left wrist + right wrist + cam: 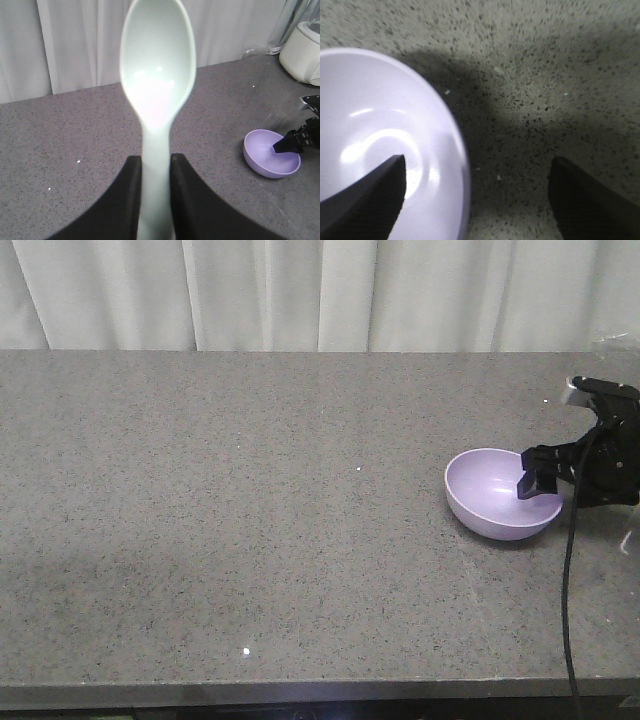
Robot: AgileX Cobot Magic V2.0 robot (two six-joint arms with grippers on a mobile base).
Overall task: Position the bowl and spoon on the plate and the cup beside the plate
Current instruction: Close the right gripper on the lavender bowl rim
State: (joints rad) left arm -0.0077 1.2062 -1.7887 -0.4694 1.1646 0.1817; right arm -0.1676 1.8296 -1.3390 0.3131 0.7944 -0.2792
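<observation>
While left gripper (156,167) clamps spoon (157,75), right gripper (477,197), jaws apart, straddles rim of bowl (490,502), likely light and stiff.

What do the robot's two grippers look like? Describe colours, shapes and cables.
Both grippers are black. The left gripper has two wedge-shaped fingers. The right gripper has wedge-shaped, textured fingers; a black cable hangs from it, and a small pale part sits on top.
</observation>
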